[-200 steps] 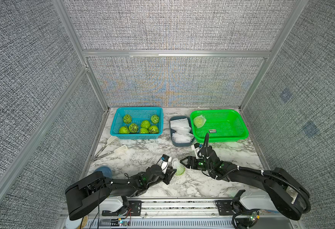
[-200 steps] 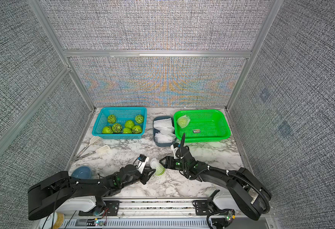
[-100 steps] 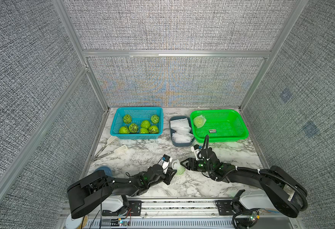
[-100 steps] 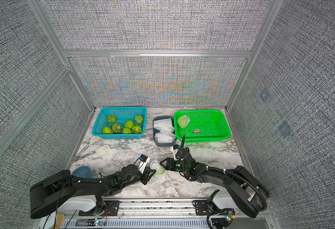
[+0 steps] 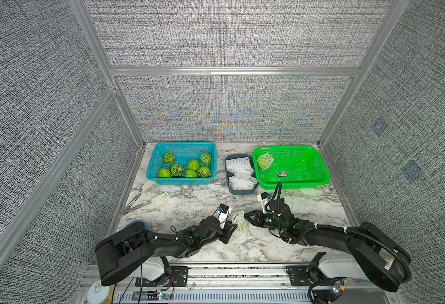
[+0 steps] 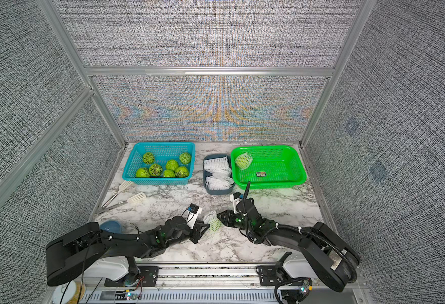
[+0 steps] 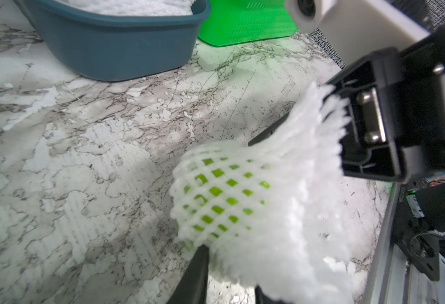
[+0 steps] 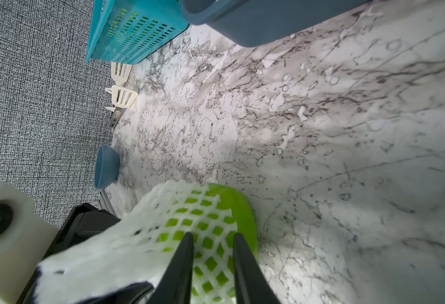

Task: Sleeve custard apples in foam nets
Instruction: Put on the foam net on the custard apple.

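At the front middle of the table lies a custard apple (image 5: 243, 225) (image 8: 242, 208), partly inside a white foam net (image 5: 236, 215) (image 7: 282, 171). Its bare green side shows in the right wrist view. My left gripper (image 5: 232, 228) (image 7: 230, 265) is shut on the net's loose end from the left. From the right, my right gripper (image 5: 245, 216) (image 8: 212, 235) has its jaws drawn narrow on the net mesh over the fruit. Several bare custard apples (image 5: 177, 169) lie in the blue basket (image 5: 182, 181). Spare foam nets (image 5: 238, 164) fill the grey tub (image 5: 241, 192).
A green basket (image 5: 295, 185) at the back right holds one netted fruit (image 5: 265, 161). White slotted tongs (image 5: 147, 197) lie at the left, in front of the blue basket. A small blue bowl (image 5: 137, 225) sits by the left arm.
My right gripper's jaws have closed from wide to narrow on the net, and it has edged slightly right. The left gripper has kept its hold and hardly moved.
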